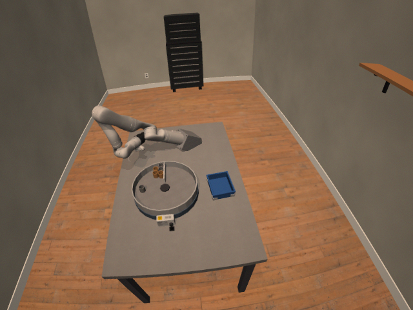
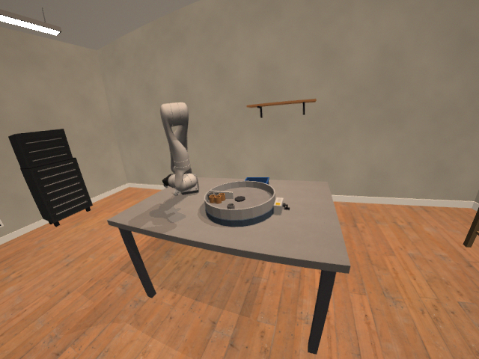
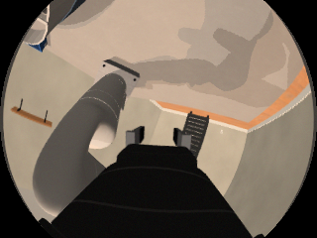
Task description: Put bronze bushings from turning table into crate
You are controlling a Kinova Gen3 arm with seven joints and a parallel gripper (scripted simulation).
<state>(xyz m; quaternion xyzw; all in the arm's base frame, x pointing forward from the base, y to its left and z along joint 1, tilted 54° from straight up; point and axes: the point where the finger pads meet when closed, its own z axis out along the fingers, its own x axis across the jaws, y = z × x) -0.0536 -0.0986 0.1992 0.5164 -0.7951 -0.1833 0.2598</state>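
From above, a cluster of bronze cylindrical bushings sits by the divider inside the round grey-walled turning table; one steel bushing stands apart, and the blue rectangular crate lies beside the table on the grey desk.

The side view shows a ceiling light over the wooden floor.

At the wrist, the black pincer gapes wide, holding nothing.
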